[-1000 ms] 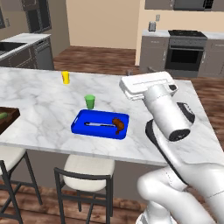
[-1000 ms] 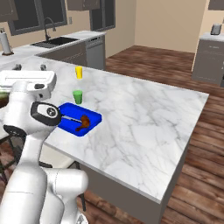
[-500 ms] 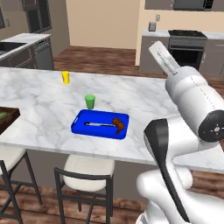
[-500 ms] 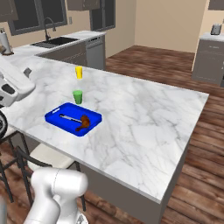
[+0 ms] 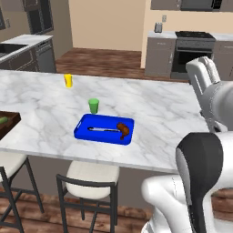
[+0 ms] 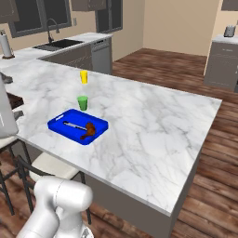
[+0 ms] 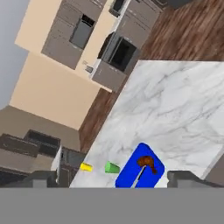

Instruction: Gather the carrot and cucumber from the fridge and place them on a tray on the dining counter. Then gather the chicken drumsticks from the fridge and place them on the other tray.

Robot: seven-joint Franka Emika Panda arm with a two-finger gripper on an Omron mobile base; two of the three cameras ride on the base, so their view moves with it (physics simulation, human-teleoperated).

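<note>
A blue tray [image 5: 86, 133] lies on the marble dining counter [image 5: 159, 109] with one brown chicken drumstick [image 5: 123, 129] at its right end. The same tray [image 6: 65, 131] and drumstick [image 6: 89, 129] show in the right base view. In the hand view my gripper [image 7: 116, 178] is open, its dark fingertips [image 7: 43, 178] set wide apart with nothing between them. It looks from high above at the blue tray [image 7: 131, 176] and the drumstick [image 7: 148, 162]. A dark wooden tray [image 5: 10, 124] at the counter's left edge holds something green, cut off by the frame. The fridge is out of view.
A green cup [image 5: 93, 105] stands just behind the blue tray and a yellow cup [image 5: 68, 80] farther back. A thin grey utensil [image 5: 102, 129] lies in the tray. A stool [image 5: 91, 177] stands under the counter's near edge. An oven and cabinets [image 5: 189, 50] line the far wall.
My arm has swung up and to the right, away from the space above the blue tray. The tray, drumstick and cups have not moved.
</note>
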